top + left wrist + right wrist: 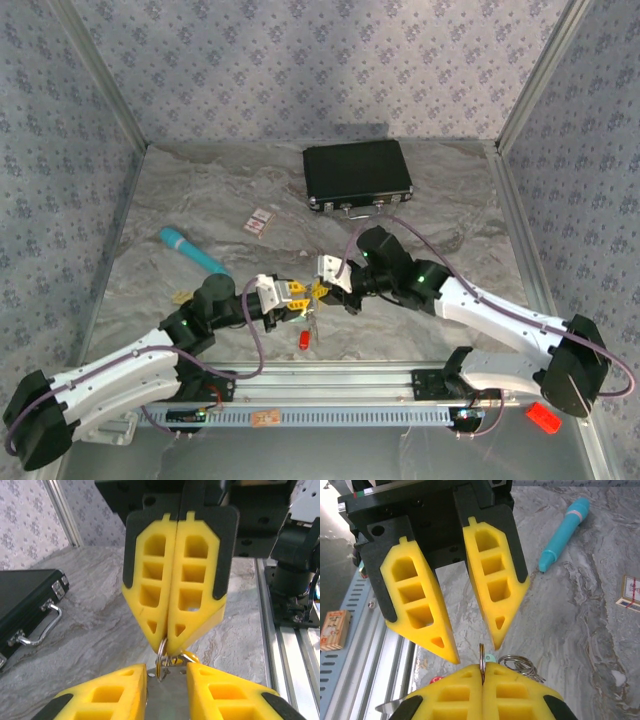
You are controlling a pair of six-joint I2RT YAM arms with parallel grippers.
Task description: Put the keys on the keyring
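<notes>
White arms (120, 378) with black joints (213, 295), purple cables (349, 245), green lights (421, 268); yellow wedge fingers (492, 575) with cut-out cells, black backing.

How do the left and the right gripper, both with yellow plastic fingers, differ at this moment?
The left gripper is open, with its fingers apart; the right gripper is shut. The right gripper pinches the thin silvery keyring at its fingertips; the gap of the left gripper looks empty. Both have yellow plastic fingers, and they face each other tip to tip.
</notes>
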